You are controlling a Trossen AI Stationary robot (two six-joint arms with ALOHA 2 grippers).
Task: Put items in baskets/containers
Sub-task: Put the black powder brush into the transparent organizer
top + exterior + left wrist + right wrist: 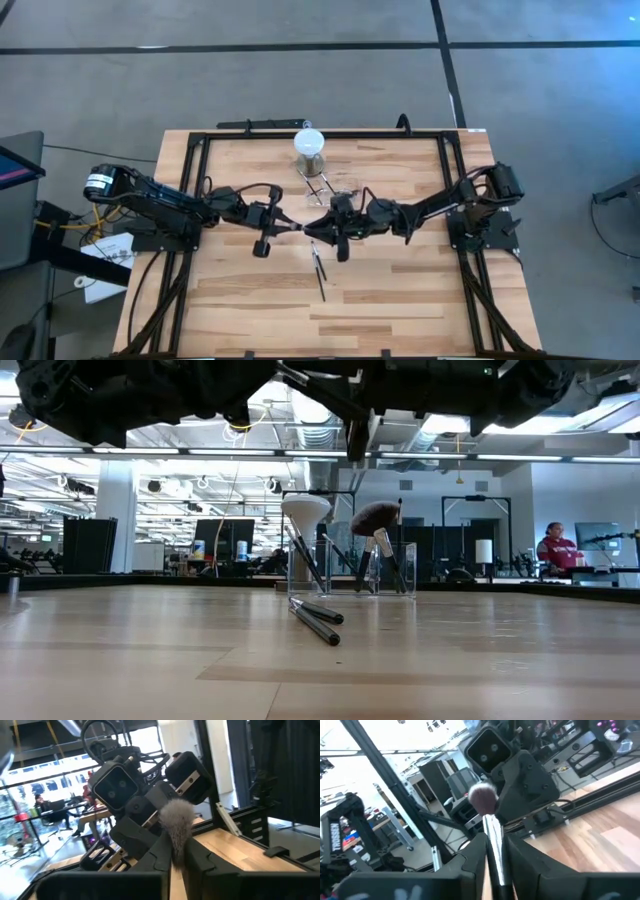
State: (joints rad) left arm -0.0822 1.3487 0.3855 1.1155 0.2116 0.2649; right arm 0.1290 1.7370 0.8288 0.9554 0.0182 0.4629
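A makeup brush (302, 228) with a fluffy grey head (176, 820) and silvery ferrule (494, 845) stands roughly upright between my two grippers above the table's middle, its dark handle (357, 438) hanging down. My left gripper (288, 228) and my right gripper (316, 230) face each other, both shut on it. Two slim brushes (319, 270) lie flat on the table just nearer; they also show in the low view (315, 622). The clear container (335, 187) stands beyond, with several brushes leaning in it (378, 545). My left gripper (177, 870) has the lower part of the brush's fluffy head (178, 852) between its two fingers, coming level from the table's left. The head rises above the fingers. My right gripper (495, 870) pinches the silvery ferrule (495, 857) between its two fingers, level from the table's right. The brush is lifted clear, head up.
A large makeup brush with a white round head (310, 145) stands in the container. A black frame (200, 200) runs round the table's far, left and right sides. Bare wood (400, 300) lies toward the near edge. A person (556, 550) shows in the room behind.
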